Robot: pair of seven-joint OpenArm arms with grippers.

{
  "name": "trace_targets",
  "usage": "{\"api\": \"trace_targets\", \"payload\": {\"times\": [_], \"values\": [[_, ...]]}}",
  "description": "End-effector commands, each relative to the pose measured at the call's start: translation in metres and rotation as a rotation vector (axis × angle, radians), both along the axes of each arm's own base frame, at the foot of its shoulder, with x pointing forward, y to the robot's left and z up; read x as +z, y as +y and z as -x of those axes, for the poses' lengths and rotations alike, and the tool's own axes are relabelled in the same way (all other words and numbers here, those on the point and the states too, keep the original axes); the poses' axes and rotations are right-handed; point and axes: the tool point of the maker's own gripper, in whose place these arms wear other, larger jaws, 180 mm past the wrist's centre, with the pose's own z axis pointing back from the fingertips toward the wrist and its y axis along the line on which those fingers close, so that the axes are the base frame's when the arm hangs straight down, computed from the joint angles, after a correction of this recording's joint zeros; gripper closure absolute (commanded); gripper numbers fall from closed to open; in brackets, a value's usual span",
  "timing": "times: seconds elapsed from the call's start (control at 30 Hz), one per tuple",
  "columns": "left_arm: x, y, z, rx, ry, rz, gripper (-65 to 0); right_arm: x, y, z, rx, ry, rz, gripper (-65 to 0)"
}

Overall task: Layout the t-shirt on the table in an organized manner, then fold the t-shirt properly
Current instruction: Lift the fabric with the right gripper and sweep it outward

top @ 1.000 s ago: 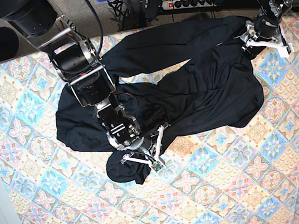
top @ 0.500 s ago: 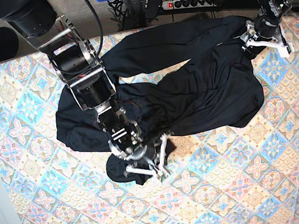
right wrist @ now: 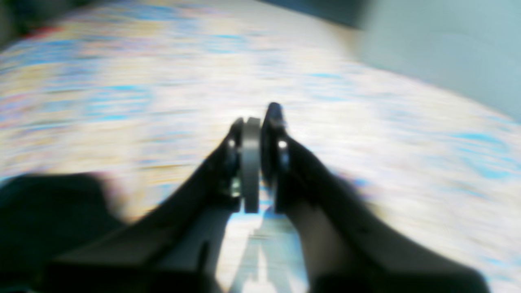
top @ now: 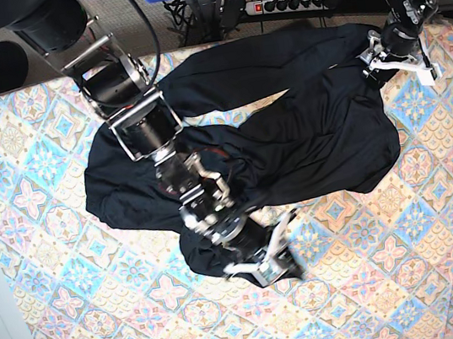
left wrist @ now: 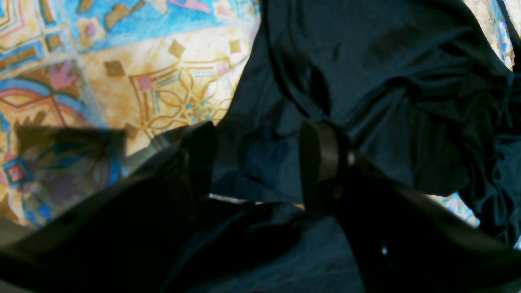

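Your patterned table (top: pixel 380 283) carries the t-shirt (top: pixel 323 129); left gripper (left wrist: pixel 260 162) straddles fabric, right gripper (right wrist: pixel 256 134) nearly together, pinching fabric.

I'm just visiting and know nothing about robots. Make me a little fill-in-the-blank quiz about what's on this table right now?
1. The crumpled t-shirt is plain ____ in colour.
2. The table wears a cloth patterned with pastel ____ shapes.
3. In the left wrist view, the left tool has its jaws standing ____ over the fabric.
4. In the base view, the t-shirt lies ____, not folded neatly.

Missing words: black; diamond; apart; bunched up
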Motion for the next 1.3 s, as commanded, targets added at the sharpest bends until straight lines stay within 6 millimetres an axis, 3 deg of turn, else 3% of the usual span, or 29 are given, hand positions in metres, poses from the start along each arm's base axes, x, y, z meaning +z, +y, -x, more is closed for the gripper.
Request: {"api": "trace_targets", "payload": {"times": [0.0, 0.2, 0.43, 0.6, 0.63, 0.83, 1.07, 1.27], "values": [[0.010, 0.004, -0.006, -0.003, -0.035, -0.016, -30.8, 0.030, 0.021, 0.003, 0.051, -0.058, -0.073, -8.0], [0.012, 0.003, -0.012, -0.005, -0.049, -0.015, -31.0, 0.006, 0.073, 0.059, 0.221, 0.029, -0.109, -20.7], [0.010, -0.001, -0.011, 0.002, -0.049, -0.002, -31.0, 0.042, 0.095, 0.089, 0.297, -0.012, -0.212, -25.4], [0.005, -0.011, -0.007, -0.008, -0.020, 0.035, -30.9, 0.051, 0.098, 0.112, 0.310, -0.012, -0.284, -25.4], [0.004, -0.013, -0.006, -0.011, -0.012, 0.045, -30.9, 0.051, 0.093, 0.112, 0.292, -0.006, -0.299, -25.4], [0.006, -0.015, -0.012, -0.017, -0.020, 0.049, -30.8, 0.032, 0.016, 0.086, 0.088, 0.020, -0.345, -25.4], [0.007, -0.013, -0.013, -0.017, -0.025, 0.043, -30.8, 0.063, -0.053, 0.059, -0.044, -0.090, -0.363, -25.4], [0.009, -0.014, -0.015, -0.020, -0.030, 0.040, -30.8, 0.070, -0.103, 0.049, -0.101, -0.156, -0.293, -25.4]]}}
